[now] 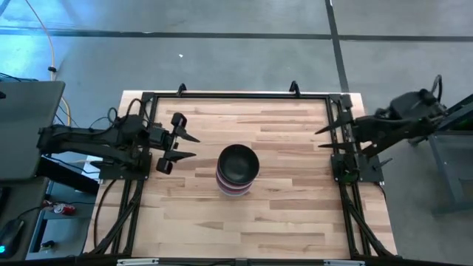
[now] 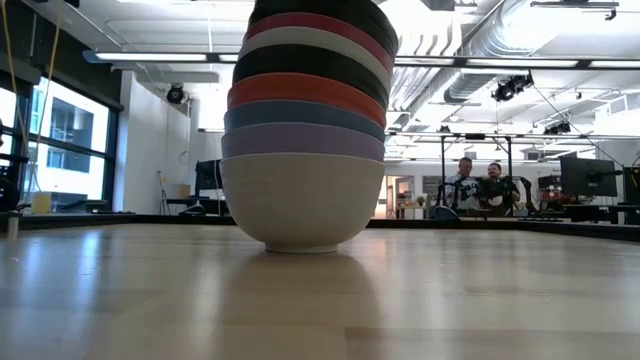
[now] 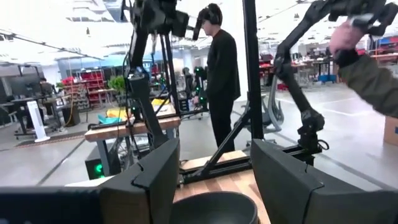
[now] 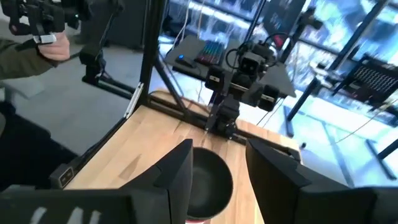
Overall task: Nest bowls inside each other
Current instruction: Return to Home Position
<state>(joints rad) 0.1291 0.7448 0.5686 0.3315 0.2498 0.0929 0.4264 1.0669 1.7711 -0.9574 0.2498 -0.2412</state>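
Low view, nearest: the wooden table [image 2: 480, 300], and on it one stack of bowls [image 2: 305, 130], each bowl nested in the one below.

- Order from the table up: cream bowl [image 2: 302, 200] as the base, then lavender bowl [image 2: 302, 140], blue bowl [image 2: 302, 113], red bowl [image 2: 300, 88], black bowl [image 2: 305, 62], white bowl [image 2: 320, 40], magenta bowl [image 2: 320, 22].
- A further black bowl, the top black bowl [image 1: 237, 162], closes the stack with its dark hollow facing up.
- I count eight rims. The stack's top runs out of the low view, so I cannot tell if there are more.
- From above, the stack stands upright at mid-table, between the two arms and apart from both.

Left gripper [image 1: 194, 146]: at the table's left edge, fingers spread apart and pointing at the stack, holding nothing.

Right gripper [image 1: 319, 139]: at the right edge, fingers likewise apart and holding nothing.

Beyond the table, a person in dark clothes [image 3: 221, 74] stands by the frame. Farther back in the room are two more people [image 2: 478, 187].
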